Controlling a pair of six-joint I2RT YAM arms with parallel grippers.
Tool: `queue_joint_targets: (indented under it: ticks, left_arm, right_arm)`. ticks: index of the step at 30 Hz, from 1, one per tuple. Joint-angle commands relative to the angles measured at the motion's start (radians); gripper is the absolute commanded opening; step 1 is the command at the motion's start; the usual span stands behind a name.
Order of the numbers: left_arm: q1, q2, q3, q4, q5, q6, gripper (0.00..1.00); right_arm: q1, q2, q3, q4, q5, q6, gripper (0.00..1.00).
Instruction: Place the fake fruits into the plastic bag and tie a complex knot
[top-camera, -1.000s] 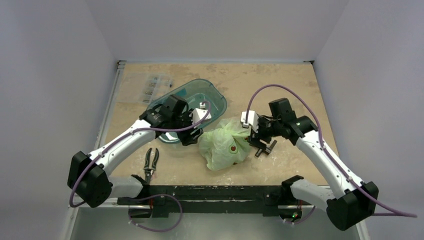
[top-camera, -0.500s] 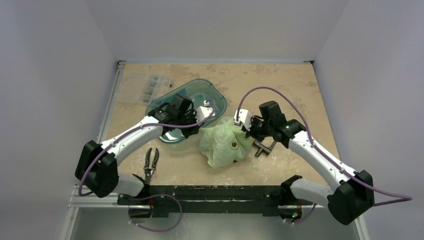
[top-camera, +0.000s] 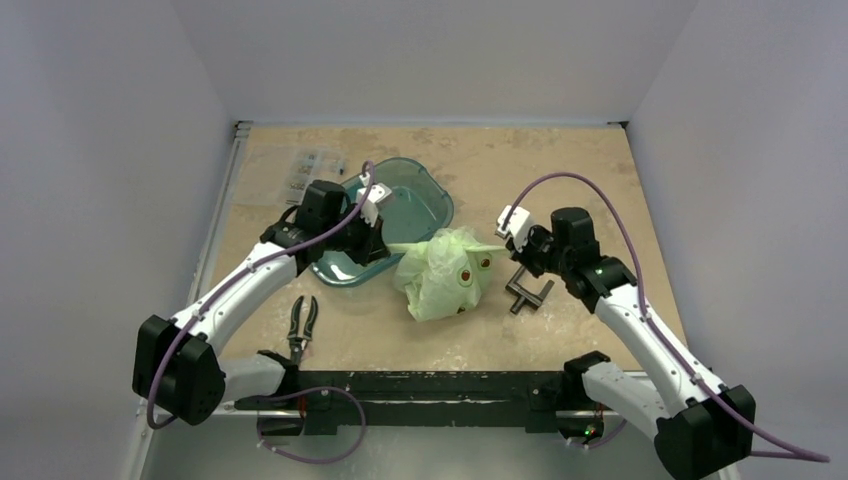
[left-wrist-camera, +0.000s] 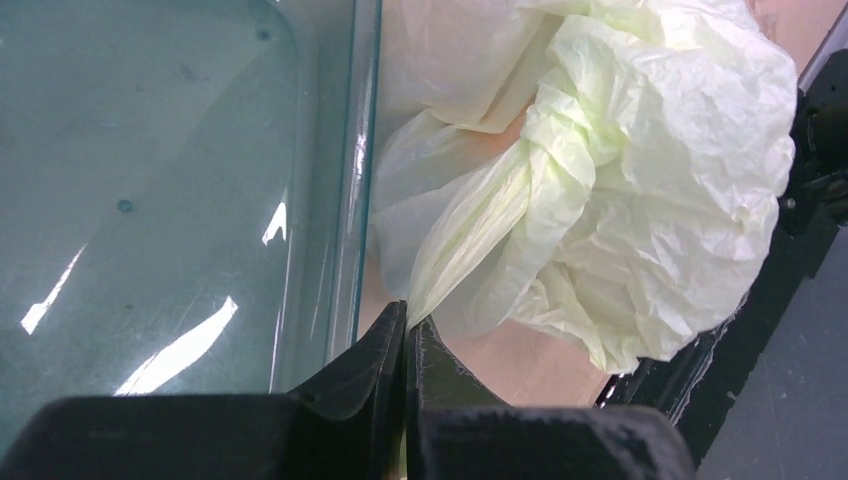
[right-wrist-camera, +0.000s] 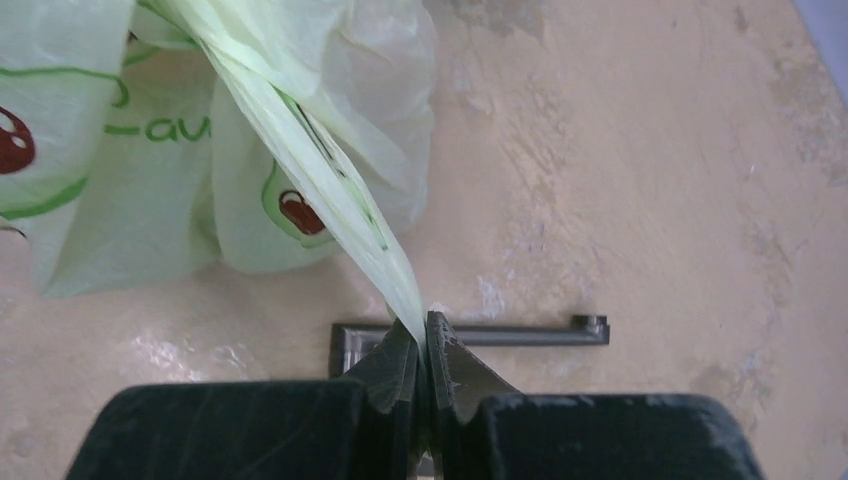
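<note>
Change since earlier frames: both arms have shifted slightly toward the far side of the table; both sets of jaws, previously spread, have come together, and the bag has shifted slightly left.
Left gripper: clenched on a twisted strand of the bag; the strand runs taut from the fingertips up to the bag's bunched neck.
Right gripper: clenched on a second twisted strand, stretched taut from the opposite side of the bag.
Plastic bag position: on the table between the two grippers, just beside the near right rim of the teal tub; crumpled and bulging, with green and red-brown print facing the right wrist camera.
Fake fruits: not distinguishable through the film in any view; the rounded bulge suggests contents, but this cannot be confirmed.
Black clamp: flat on the table, just below the right gripper, apart from the bag.
Pliers: on the table near the left arm, well apart from the bag.
Clear packet: at the far left of the table, beyond the tub.
</note>
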Motion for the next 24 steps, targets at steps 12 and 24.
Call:
queue_joint_targets:
  ticks: [12,24]
  left_arm:
    - [0.076,-0.11,-0.025,-0.126,-0.052,0.122,0.0]
    - [0.084,-0.097,-0.134,-0.151,-0.17,0.359,0.0]
  right_arm:
    - [-0.155,-0.049,-0.056,-0.091,0.165,-0.174,0.0]
    - [-0.212,-0.062,-0.186,-0.083,0.197,-0.244,0.0]
